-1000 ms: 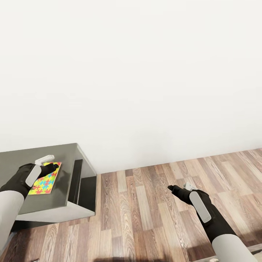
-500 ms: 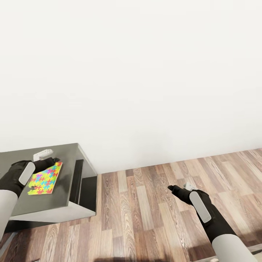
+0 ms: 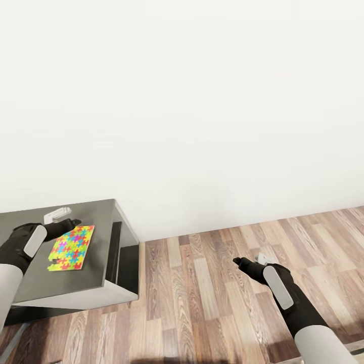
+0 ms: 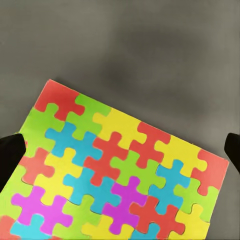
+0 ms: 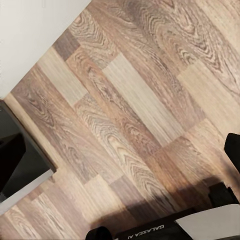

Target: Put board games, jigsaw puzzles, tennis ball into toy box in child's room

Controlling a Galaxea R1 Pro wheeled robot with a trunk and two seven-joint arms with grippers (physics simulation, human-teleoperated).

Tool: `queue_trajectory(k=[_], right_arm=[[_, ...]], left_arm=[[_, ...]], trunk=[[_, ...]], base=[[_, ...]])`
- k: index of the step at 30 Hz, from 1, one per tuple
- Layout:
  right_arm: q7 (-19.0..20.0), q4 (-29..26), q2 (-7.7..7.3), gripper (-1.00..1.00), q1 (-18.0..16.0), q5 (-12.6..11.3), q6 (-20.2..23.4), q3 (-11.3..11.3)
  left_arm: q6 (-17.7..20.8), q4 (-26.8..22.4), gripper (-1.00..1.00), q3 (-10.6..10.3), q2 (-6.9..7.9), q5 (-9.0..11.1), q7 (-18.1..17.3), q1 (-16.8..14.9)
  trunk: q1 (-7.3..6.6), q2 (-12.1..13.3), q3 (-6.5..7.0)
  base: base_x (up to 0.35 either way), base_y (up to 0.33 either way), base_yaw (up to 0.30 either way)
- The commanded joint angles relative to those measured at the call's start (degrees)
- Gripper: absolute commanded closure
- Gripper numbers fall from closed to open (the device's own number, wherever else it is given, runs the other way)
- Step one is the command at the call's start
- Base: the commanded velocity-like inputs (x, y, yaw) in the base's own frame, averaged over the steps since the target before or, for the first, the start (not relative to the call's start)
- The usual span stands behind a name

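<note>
While the jigsaw puzzle [image 3: 71, 247] is lying flat on the dark grey table [image 3: 96, 222], the left gripper [image 3: 59, 221] is hovering just above its far edge, jaws spread and empty. Over the wood-plank floor [image 3: 212, 283], the right gripper [image 3: 250, 261] is hanging, jaws parted.

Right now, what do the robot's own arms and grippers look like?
Both arms have pale grey-white forearm shells ending in black wrist sections carrying a light grey oblong plate. The left gripper shows two black fingers; the right gripper looks black with a small pale tip.
</note>
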Motion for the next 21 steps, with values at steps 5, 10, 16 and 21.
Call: queue_trajectory(k=[5,10,16,21], right_arm=[[-0.53,-0.1,-0.01,-1.0,-0.03,-0.6,0.12,0.06],[-0.53,-0.1,0.0,-1.0,-0.03,-0.59,0.12,0.06],[-0.53,-0.1,0.03,-1.0,-0.03,-0.6,0.1,0.06],[-0.55,-0.1,0.04,-1.0,-0.03,-0.6,0.13,0.06]], left_arm=[[0.54,-0.03,-1.0,1.09,-0.04,0.07,0.01,-0.02],[0.62,-0.03,-1.0,1.2,-0.02,0.07,0.09,-0.03],[0.65,0.04,-1.0,1.23,-0.08,0.06,0.28,-0.03],[0.64,0.05,-1.0,1.23,-0.09,0.06,0.32,-0.03]], trunk=[[0.03,-0.1,-0.09],[0.03,-0.1,-0.09],[0.03,-0.1,-0.09],[0.03,-0.1,-0.09]], base=[[0.0,0.137,0.0],[0.0,0.07,0.0],[-0.057,0.063,0.0],[-0.052,0.06,0.0]])
